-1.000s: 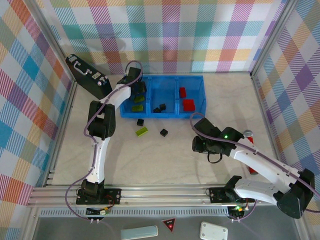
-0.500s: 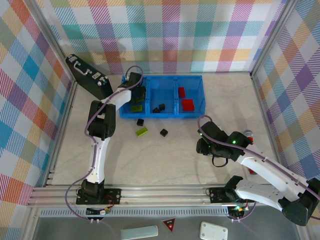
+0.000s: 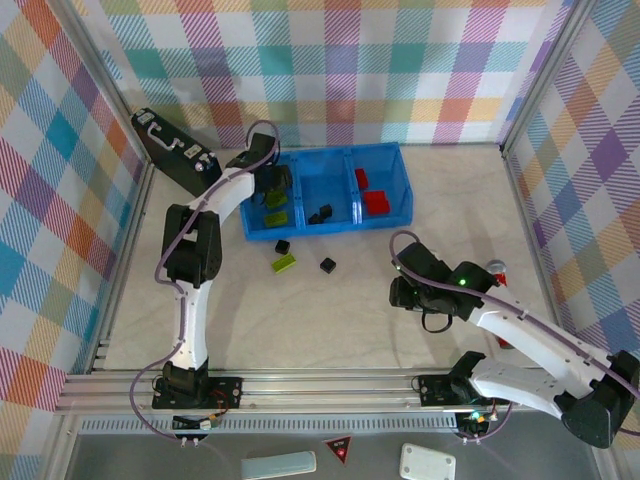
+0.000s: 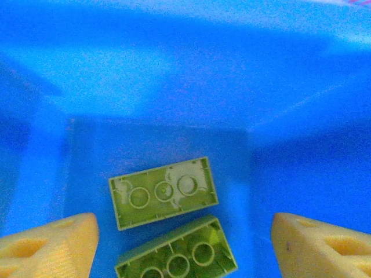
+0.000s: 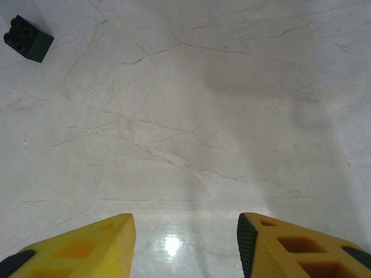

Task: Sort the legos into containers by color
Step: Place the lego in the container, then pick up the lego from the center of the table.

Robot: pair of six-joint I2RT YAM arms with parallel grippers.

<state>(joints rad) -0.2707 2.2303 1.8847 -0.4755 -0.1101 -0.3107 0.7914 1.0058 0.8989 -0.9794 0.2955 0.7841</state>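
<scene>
A pale marble-look table (image 3: pixel 330 330) sits inside plaid walls. The blue tray (image 3: pixel 340 152) lies at the far middle. Its left compartment holds two lime-green bricks (image 4: pixel 163 191), the middle one black cubes (image 3: pixel 320 215), and the right one red bricks (image 3: pixel 376 201).

Just near of the tray, a black cube (image 3: pixel 282 245), a green brick (image 3: pixel 284 263) and another black cube (image 3: pixel 327 265) lie loose.

The left gripper (image 4: pixel 185 246) hangs over the left compartment, spread wide and empty, and its arm hides part of that bin. The right gripper (image 5: pixel 185 243), also parted and empty, faces bare table. A black briefcase (image 3: pixel 175 150) lies far left.
</scene>
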